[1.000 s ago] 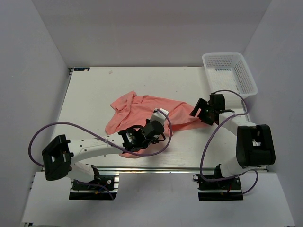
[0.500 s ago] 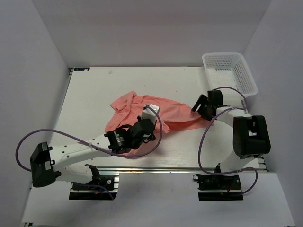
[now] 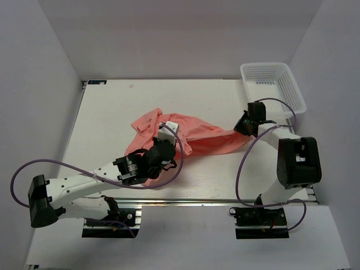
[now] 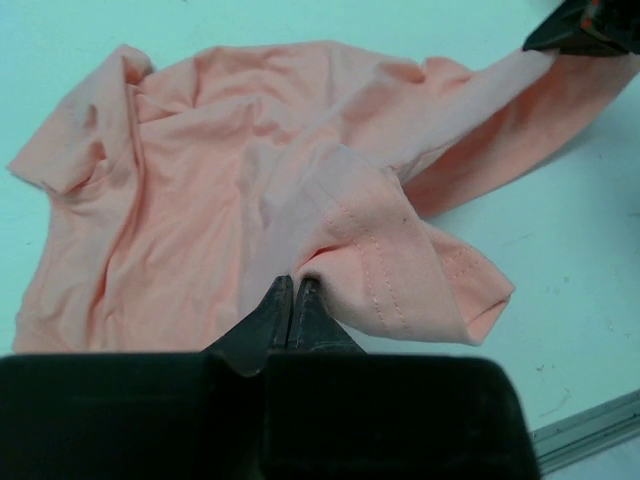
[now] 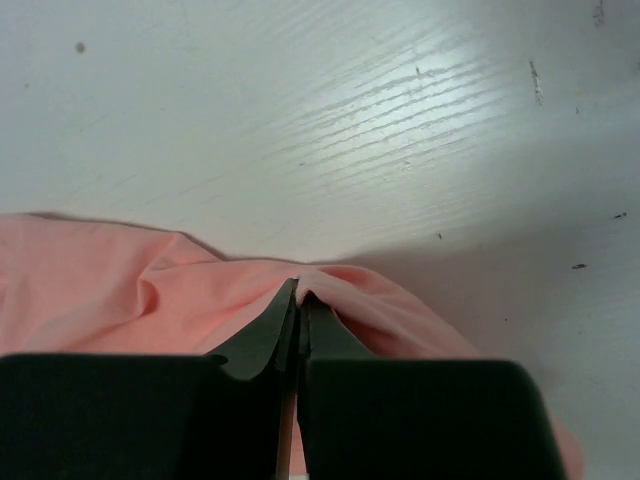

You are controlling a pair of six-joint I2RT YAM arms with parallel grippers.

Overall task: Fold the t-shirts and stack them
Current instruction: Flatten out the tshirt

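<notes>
One salmon-pink t-shirt (image 3: 202,136) lies crumpled on the white table (image 3: 112,107), pulled out into a strip toward the right. My left gripper (image 3: 175,145) is shut on a fold of it beside a hemmed sleeve; in the left wrist view its tips (image 4: 293,285) pinch the t-shirt (image 4: 230,190). My right gripper (image 3: 243,129) is shut on the t-shirt's right end. The right wrist view shows those tips (image 5: 298,290) closed on a raised ridge of the t-shirt (image 5: 120,290). The right gripper also shows at the top right of the left wrist view (image 4: 585,25).
A white mesh basket (image 3: 273,84) stands at the table's back right corner, just behind the right gripper. Purple cables loop off both arms. White walls close in the back and both sides of the table. A metal rail (image 3: 214,201) runs along the near edge.
The right gripper went from open to shut on the t-shirt's right end and shifted back. The left gripper carried its fold back and left, stretching the cloth between them.
</notes>
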